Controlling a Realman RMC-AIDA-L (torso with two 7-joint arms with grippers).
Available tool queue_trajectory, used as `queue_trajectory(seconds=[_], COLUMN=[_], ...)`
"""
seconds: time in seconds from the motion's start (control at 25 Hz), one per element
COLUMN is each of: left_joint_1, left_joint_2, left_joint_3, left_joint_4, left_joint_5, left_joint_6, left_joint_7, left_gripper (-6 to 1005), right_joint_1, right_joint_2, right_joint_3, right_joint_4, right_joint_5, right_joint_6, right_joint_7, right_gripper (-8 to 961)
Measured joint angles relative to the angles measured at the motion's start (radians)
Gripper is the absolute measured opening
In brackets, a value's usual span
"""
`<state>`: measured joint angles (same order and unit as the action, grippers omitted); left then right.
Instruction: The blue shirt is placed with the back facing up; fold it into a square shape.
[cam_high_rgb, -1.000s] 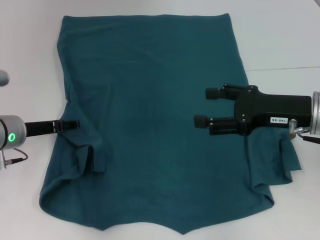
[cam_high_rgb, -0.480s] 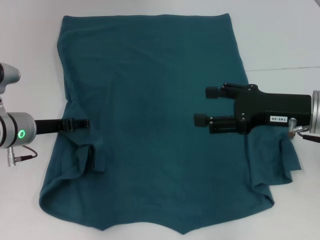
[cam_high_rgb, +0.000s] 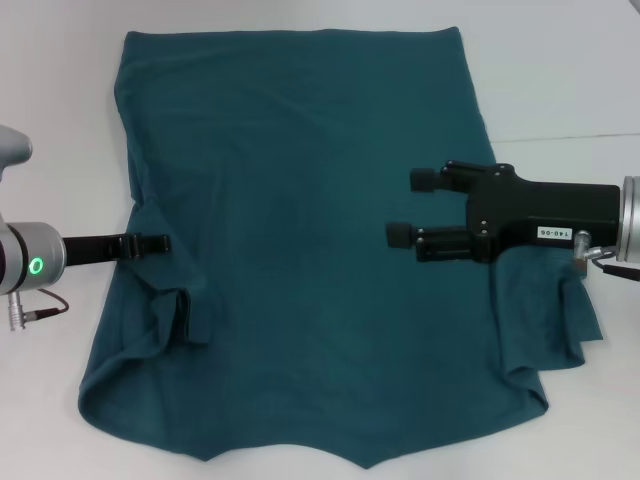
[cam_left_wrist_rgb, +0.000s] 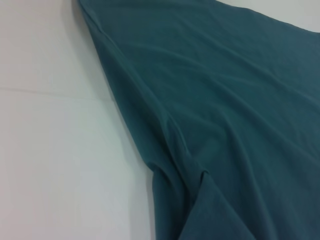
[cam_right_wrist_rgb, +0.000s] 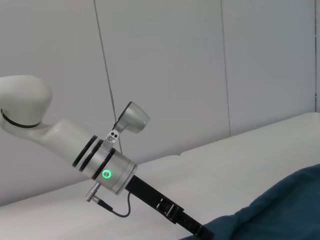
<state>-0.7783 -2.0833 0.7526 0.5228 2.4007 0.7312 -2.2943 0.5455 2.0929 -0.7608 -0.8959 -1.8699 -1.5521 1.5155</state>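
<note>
White table (cam_high_rgb: 560, 70) filled the head view, and the blue shirt (cam_high_rgb: 300, 250) lay spread across it with its plain back up, no lettering showing. Nearest the robot, the shirt's curved edge ran along the bottom of that view. Just beyond it, the left sleeve (cam_high_rgb: 185, 315) was tucked in over the body in a rumpled fold, while the right sleeve (cam_high_rgb: 545, 325) still lay out flat on the table, beyond the shirt's side.

Farther up, at mid-length, both grippers faced inward from opposite sides. The right gripper (cam_high_rgb: 412, 210) hung over the shirt's right half, its jaws spread wide and holding nothing; its black body crossed the shirt's right edge, above the right sleeve. The left gripper (cam_high_rgb: 160, 241) reached just past the shirt's left edge, directly beyond the tucked sleeve. Its slim black tip was seen edge-on, so I could not tell how its jaws stood or whether they held any cloth.

Farthest off, the shirt's straight edge lay flat, parallel to the table's far side.
</note>
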Motion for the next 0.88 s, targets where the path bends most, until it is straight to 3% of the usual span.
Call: queue_trajectory(seconds=[0.6, 0.88], left_joint_1=[0.004, 0.001], left_joint_2=[0.0, -0.009], left_joint_3=[-0.006, 0.002], left_joint_4=[0.0, -0.009], left_joint_5=[-0.002, -0.002], left_joint_6=[-0.023, -0.052], left_joint_7=[-0.004, -0.001], left_gripper=[683, 501], right_joint_1=[0.003, 0.001], right_joint_2=[0.001, 0.001], right_joint_3=[-0.002, -0.002], right_joint_4=[0.011, 0.013], right_joint_5=[0.0, 0.0], right_joint_6=[-0.006, -0.006], right_joint_7=[0.0, 0.0], right_gripper=[940, 940])
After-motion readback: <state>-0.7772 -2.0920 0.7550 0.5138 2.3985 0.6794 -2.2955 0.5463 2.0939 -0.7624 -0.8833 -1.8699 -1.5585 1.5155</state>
